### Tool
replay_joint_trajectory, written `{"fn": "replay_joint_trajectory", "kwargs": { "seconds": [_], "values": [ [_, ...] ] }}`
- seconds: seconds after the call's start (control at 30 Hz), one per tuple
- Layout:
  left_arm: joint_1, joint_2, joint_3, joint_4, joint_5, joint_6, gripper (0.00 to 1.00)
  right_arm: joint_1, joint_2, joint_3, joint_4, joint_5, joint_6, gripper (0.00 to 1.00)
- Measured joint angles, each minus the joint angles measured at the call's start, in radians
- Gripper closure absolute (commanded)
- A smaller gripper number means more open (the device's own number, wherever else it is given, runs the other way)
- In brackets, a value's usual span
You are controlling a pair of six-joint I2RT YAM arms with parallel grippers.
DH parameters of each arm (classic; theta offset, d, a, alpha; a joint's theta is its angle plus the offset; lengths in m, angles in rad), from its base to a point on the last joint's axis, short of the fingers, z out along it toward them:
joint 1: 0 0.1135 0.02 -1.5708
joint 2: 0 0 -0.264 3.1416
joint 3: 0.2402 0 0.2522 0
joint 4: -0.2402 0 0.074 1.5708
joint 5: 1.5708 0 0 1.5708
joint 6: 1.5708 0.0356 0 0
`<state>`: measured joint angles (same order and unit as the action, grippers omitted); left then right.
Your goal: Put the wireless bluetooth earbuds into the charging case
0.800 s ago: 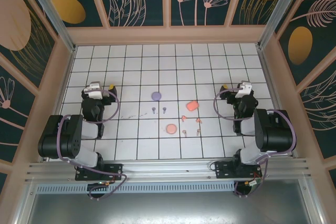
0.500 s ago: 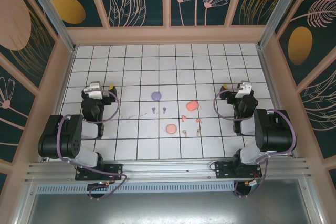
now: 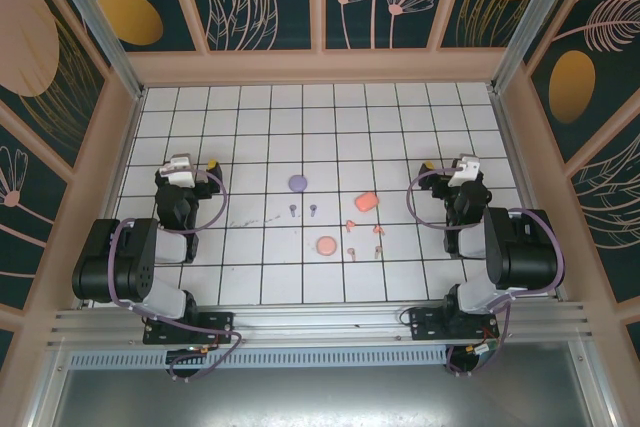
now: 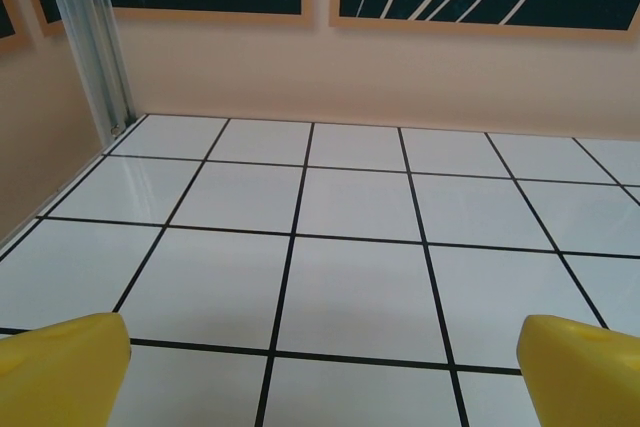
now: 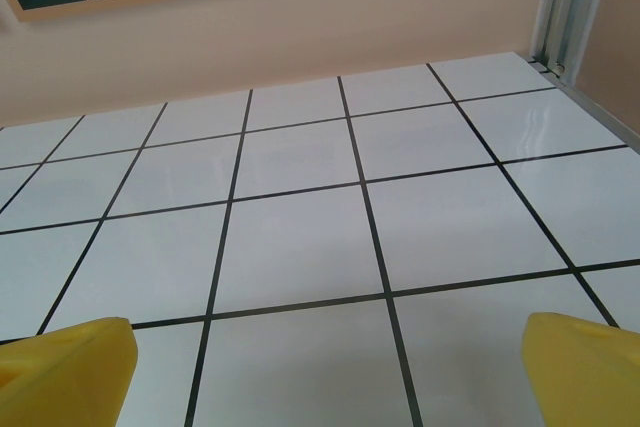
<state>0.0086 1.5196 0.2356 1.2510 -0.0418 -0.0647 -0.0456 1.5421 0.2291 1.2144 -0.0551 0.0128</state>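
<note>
Three small charging cases lie mid-table: a lilac round case (image 3: 298, 183), a salmon case (image 3: 366, 201) and a salmon round case (image 3: 326, 245). Two lilac earbuds (image 3: 291, 211) lie just below the lilac case. Several salmon earbuds (image 3: 350, 225) are scattered between the two salmon cases. My left gripper (image 3: 190, 163) rests far to the left of them, open and holding nothing, its yellow fingertips (image 4: 60, 367) wide apart over bare tiles. My right gripper (image 3: 452, 167) rests far to the right, also open, with yellow fingertips (image 5: 580, 367) at the frame corners.
The white tiled table (image 3: 250, 127) is boxed in by beige walls on three sides, with aluminium posts (image 4: 95, 47) in the far corners. Both arms sit folded near the front edge.
</note>
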Motion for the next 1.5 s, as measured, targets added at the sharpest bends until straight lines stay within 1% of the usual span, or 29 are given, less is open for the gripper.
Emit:
{"fn": "replay_joint_trajectory", "kwargs": {
  "seconds": [0.13, 0.23, 0.27, 0.37, 0.47, 0.57, 0.6, 0.67, 0.73, 0.8, 0.9, 0.97, 1.07, 1.2, 1.5],
  "values": [
    [0.000, 0.000, 0.003, 0.000, 0.000, 0.000, 0.01, -0.006, 0.000, 0.000, 0.000, -0.003, 0.000, 0.01],
    [0.000, 0.000, 0.003, 0.000, 0.000, -0.002, 0.06, -0.005, -0.004, 0.000, -0.008, 0.010, 0.001, 0.01],
    [0.000, -0.001, 0.003, -0.002, 0.000, -0.002, 0.06, 0.001, -0.018, 0.003, -0.035, 0.027, 0.002, 0.01],
    [0.000, -0.038, 0.034, -0.103, -0.016, -0.008, 0.06, 0.022, -0.119, 0.068, -0.239, 0.074, 0.035, 0.01],
    [0.000, -0.088, 0.138, -0.266, -0.038, -0.020, 0.03, 0.031, -0.208, 0.245, -0.515, 0.113, 0.157, 0.01],
    [0.000, -0.139, 0.259, -0.419, -0.039, -0.065, 0.01, 0.026, -0.219, 0.444, -0.743, 0.141, 0.288, 0.01],
    [0.000, -0.152, 0.291, -0.460, -0.035, -0.085, 0.01, 0.026, -0.216, 0.489, -0.796, 0.136, 0.311, 0.01],
    [0.000, -0.180, 0.370, -0.574, -0.013, -0.146, 0.01, 0.039, -0.204, 0.560, -0.912, 0.111, 0.322, 0.04],
    [0.000, -0.195, 0.434, -0.671, 0.020, -0.212, 0.01, 0.088, -0.180, 0.615, -1.035, 0.104, 0.307, 0.09],
    [0.000, -0.209, 0.470, -0.747, 0.064, -0.283, 0.01, 0.177, -0.130, 0.690, -1.170, 0.108, 0.275, 0.13],
    [-0.016, -0.244, 0.468, -0.827, 0.115, -0.384, 0.01, 0.341, -0.025, 0.819, -1.362, 0.135, 0.216, 0.16],
    [-0.049, -0.269, 0.458, -0.867, 0.136, -0.436, 0.01, 0.446, 0.046, 0.885, -1.470, 0.158, 0.177, 0.16],
    [-0.122, -0.299, 0.452, -0.914, 0.151, -0.485, 0.01, 0.532, 0.110, 0.907, -1.577, 0.167, 0.142, 0.16],
    [-0.192, -0.326, 0.452, -0.949, 0.178, -0.529, 0.01, 0.542, 0.138, 0.907, -1.682, 0.151, 0.116, 0.15],
    [-0.257, -0.333, 0.452, -0.995, 0.192, -0.547, 0.01, 0.541, 0.140, 0.907, -1.751, 0.056, 0.064, 0.14]
  ]
}}
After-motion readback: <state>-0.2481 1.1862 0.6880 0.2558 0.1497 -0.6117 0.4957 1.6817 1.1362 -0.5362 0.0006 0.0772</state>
